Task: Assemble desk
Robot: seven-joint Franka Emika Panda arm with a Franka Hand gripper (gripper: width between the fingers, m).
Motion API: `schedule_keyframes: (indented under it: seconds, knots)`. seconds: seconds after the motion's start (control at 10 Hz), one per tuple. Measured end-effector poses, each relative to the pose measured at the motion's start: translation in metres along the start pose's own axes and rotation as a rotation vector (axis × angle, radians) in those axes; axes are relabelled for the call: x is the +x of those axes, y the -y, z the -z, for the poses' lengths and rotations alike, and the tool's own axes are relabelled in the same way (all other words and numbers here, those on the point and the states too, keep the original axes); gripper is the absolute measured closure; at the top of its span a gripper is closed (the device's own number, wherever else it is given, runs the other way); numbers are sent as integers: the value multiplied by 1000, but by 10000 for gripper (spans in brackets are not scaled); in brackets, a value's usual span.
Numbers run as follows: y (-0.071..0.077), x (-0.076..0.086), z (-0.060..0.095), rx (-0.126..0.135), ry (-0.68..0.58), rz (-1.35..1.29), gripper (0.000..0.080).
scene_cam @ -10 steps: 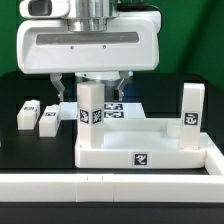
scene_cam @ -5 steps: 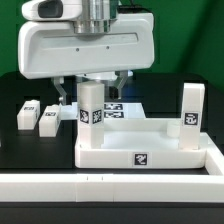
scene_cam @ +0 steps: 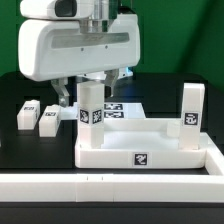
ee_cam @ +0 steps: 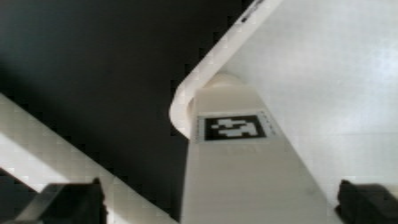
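Observation:
The white desk top (scene_cam: pixel 150 152) lies flat on the black table. Two white legs with tags stand upright in its corner sockets, one at the exterior view's left (scene_cam: pixel 91 106) and one at the right (scene_cam: pixel 191 112). My gripper (scene_cam: pixel 88 88) hangs over the left leg, open, its fingers apart on either side of the leg's top. In the wrist view the tagged leg (ee_cam: pixel 237 150) runs between the two dark fingertips (ee_cam: pixel 64 204), with gaps on both sides, and the desk top (ee_cam: pixel 329 60) lies beyond it. Two loose legs (scene_cam: pixel 27 113) (scene_cam: pixel 48 119) lie to the left.
The marker board (scene_cam: pixel 120 108) lies on the table behind the desk top. A long white border wall (scene_cam: pixel 110 186) runs along the front edge. The arm's big white hand body (scene_cam: pixel 80 50) fills the space above the left leg.
The hand has shifted toward the exterior view's left over the left leg. Both upright legs and the desk top have stayed in place.

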State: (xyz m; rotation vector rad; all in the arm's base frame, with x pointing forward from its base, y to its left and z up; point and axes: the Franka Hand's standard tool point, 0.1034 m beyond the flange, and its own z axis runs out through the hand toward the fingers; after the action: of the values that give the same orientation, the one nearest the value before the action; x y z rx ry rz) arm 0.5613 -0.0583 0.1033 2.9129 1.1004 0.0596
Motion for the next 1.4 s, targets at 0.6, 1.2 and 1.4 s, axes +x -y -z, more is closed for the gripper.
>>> schedule_keyframes:
  seconds: [0.6, 1.2, 1.4]
  knots:
    - [0, 0, 0, 2, -1, -96, 511]
    - [1, 0, -1, 5, -2, -483, 511]
    - [0, -2, -1, 33, -12, -734, 509]
